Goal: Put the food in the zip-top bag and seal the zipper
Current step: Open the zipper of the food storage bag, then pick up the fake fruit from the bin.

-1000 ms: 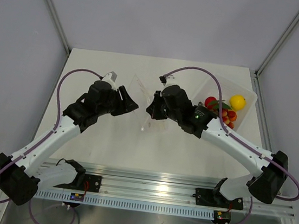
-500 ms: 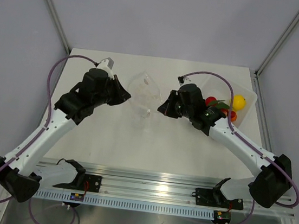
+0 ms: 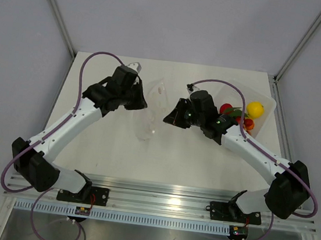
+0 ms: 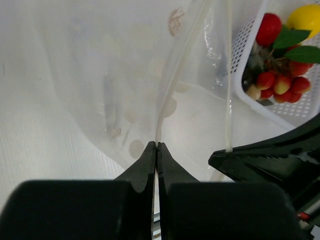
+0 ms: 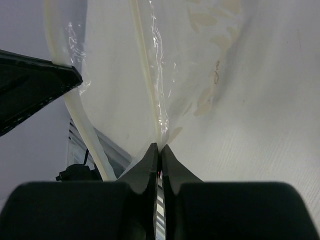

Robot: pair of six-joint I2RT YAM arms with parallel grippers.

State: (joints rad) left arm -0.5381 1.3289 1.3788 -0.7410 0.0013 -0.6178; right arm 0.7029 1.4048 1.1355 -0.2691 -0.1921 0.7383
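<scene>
Two grippers: left gripper [image 4: 157,150] and right gripper [image 5: 160,150], each pressed together, pinching an edge of the zip-top bag [image 3: 153,104] at the top view's centre
Zipper [image 4: 167,95]: lower end hidden between the left jaws
Food [image 4: 272,80]: in tub [image 4: 240,50], upper right, partly cut off
Writing: brown mark [image 4: 175,17] on the bag, too blurred to read
</scene>
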